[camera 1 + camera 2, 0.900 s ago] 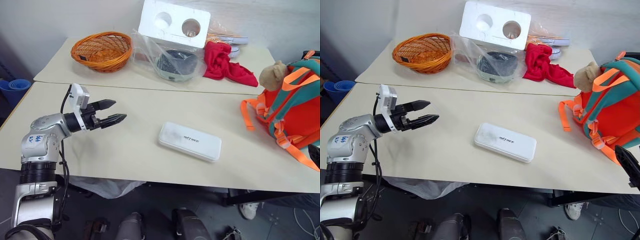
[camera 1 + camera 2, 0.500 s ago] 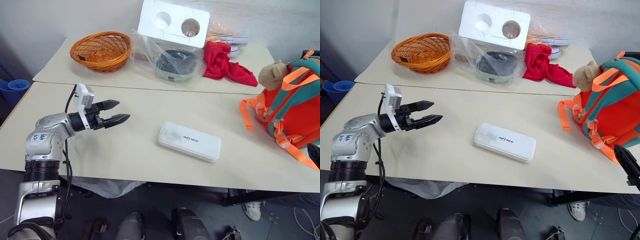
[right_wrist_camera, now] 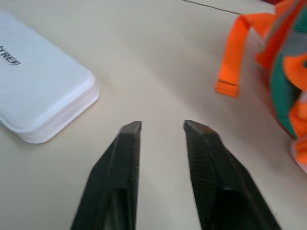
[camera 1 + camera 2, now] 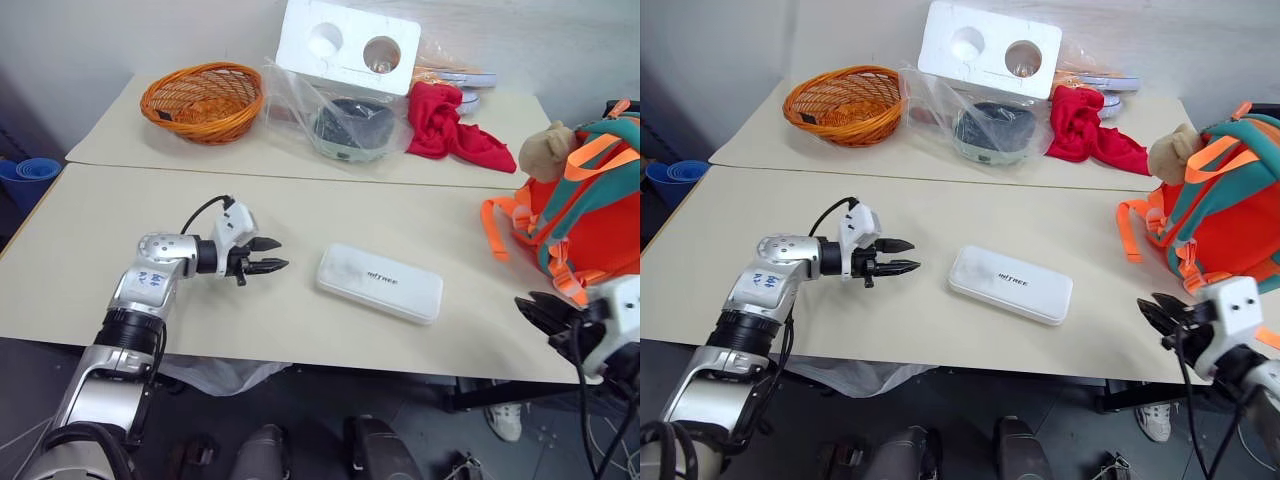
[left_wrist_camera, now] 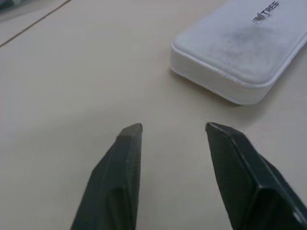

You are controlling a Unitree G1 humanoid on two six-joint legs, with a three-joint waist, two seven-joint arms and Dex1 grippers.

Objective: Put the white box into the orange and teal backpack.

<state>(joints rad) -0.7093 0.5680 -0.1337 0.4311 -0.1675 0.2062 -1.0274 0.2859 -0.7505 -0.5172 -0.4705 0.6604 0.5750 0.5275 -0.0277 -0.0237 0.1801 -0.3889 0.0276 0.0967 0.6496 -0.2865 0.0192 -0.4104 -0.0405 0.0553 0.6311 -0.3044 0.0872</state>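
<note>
White box [image 4: 380, 283] flat on table [image 4: 300, 330], ungrasped, lettering ending in "TREE". Orange and teal backpack [image 4: 590, 215] cut off at frame edge. Left gripper [image 4: 268, 256] and right gripper [image 4: 1158, 312] parted, empty.

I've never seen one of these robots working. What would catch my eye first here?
Probably the bright orange and teal backpack at the table's right edge, a tan plush toy on it. Next, the white box lying flat mid-table, with the left gripper open just beside it and the right gripper near the front edge. Behind sits an orange wicker basket.
</note>
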